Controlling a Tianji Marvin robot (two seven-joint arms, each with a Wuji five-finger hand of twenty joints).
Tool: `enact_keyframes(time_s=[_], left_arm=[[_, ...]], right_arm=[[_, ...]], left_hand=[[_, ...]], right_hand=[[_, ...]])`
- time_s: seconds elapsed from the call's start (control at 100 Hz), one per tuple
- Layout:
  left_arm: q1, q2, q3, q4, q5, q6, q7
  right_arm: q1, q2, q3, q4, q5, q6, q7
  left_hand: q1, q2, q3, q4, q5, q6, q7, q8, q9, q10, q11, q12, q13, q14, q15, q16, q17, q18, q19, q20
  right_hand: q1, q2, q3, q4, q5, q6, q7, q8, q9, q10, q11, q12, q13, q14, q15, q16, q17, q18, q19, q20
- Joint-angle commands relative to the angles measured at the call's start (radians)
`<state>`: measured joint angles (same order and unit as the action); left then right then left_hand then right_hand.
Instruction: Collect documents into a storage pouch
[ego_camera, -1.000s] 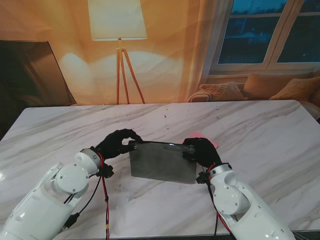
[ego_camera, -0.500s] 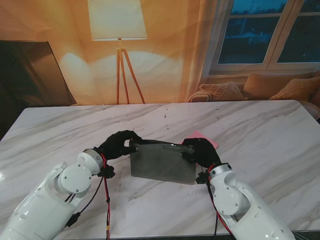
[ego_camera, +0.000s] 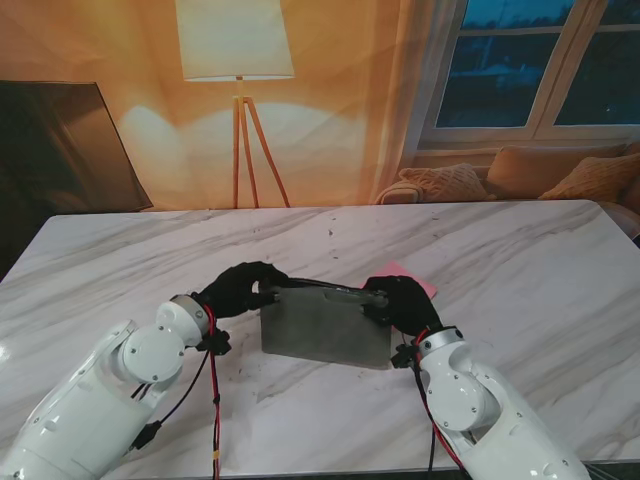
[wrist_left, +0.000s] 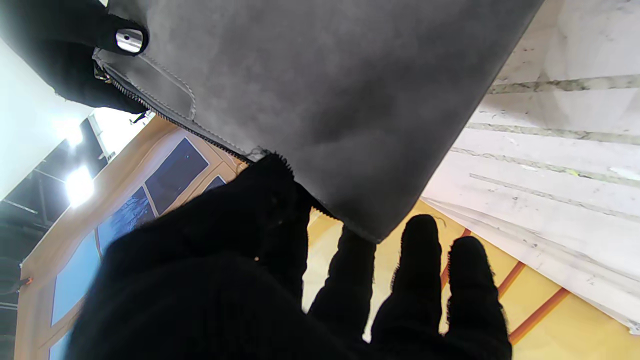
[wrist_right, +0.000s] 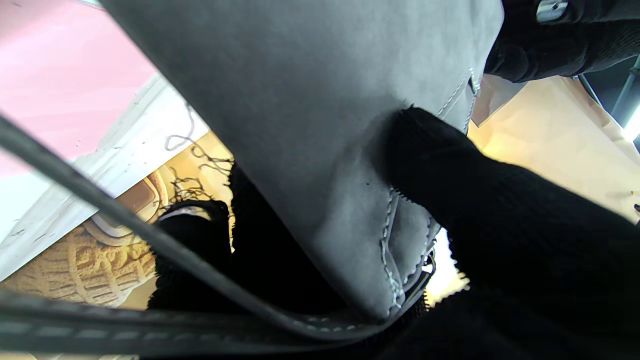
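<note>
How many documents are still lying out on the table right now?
1. A pink sheet lies flat just beyond the right robot hand, partly hidden behind it and the grey pouch. More could be concealed behind the pouch.

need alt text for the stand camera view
Two black-gloved robot hands, left hand and right hand, hold a grey pouch upright by its top corners on a marble table. A pink sheet lies behind it.

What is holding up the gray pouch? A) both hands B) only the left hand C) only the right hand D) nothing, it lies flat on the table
A: the left hand grips one top corner of the pouch and the right hand grips the other, so it hangs upright between them.
</note>
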<state>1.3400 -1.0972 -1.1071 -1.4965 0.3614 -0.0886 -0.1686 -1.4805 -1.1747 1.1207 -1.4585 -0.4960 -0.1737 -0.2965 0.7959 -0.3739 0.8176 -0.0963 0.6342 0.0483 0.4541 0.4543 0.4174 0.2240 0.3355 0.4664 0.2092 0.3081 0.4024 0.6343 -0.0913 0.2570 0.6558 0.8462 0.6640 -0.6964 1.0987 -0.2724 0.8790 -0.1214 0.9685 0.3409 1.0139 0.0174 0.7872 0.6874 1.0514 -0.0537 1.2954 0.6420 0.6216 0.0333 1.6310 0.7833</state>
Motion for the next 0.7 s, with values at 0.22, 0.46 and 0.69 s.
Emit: enact_keyframes(time_s=[0.22,0.46,0.69], left_arm=[[-0.013,0.008,0.011,0.004,0.060,-0.010,-0.037],[-0.001,0.014,-0.005,-0.014,0.077,-0.010,-0.051],[0.010,0.030,-0.022,-0.035,0.107,-0.036,-0.097]], right_arm=[[-0.020,-0.001,0.011,-0.017,-0.013,-0.041,0.004],[-0.022,0.001,0.011,-0.017,-0.024,-0.058,0.000],[-0.024,0.001,0.009,-0.024,-0.012,-0.051,0.010]], left_hand=[[-0.033,0.023,-0.012,0.017,-0.008,0.002,-0.026,0.000,-0.026,-0.002,0.010,0.011,0.008,0.001,0.037,0.032,0.002,-0.009,0.054,-0.019],[0.058,-0.113,-0.043,-0.065,0.037,0.021,0.217,0.138,-0.015,-0.005,0.014,0.015,0.007,-0.001,0.031,0.032,0.000,-0.010,0.059,-0.029],[0.063,-0.175,0.031,-0.086,-0.002,0.005,0.464,0.233,0.139,0.005,0.083,0.063,0.114,0.037,0.091,0.054,0.007,0.019,0.152,-0.007]], right_hand=[[0.103,0.075,0.022,0.010,0.090,-0.111,0.071,0.053,0.009,0.036,0.008,0.011,0.022,-0.063,0.001,-0.008,-0.010,-0.017,0.015,-0.012],[0.124,0.075,0.016,0.015,0.115,-0.119,0.054,0.089,0.008,0.024,0.004,0.011,0.004,-0.064,-0.049,-0.023,-0.025,-0.013,-0.031,-0.032],[0.136,0.081,0.009,0.019,0.124,-0.120,0.034,0.102,0.000,0.017,-0.008,0.011,-0.015,-0.051,-0.105,-0.072,-0.046,-0.006,-0.075,-0.051]])
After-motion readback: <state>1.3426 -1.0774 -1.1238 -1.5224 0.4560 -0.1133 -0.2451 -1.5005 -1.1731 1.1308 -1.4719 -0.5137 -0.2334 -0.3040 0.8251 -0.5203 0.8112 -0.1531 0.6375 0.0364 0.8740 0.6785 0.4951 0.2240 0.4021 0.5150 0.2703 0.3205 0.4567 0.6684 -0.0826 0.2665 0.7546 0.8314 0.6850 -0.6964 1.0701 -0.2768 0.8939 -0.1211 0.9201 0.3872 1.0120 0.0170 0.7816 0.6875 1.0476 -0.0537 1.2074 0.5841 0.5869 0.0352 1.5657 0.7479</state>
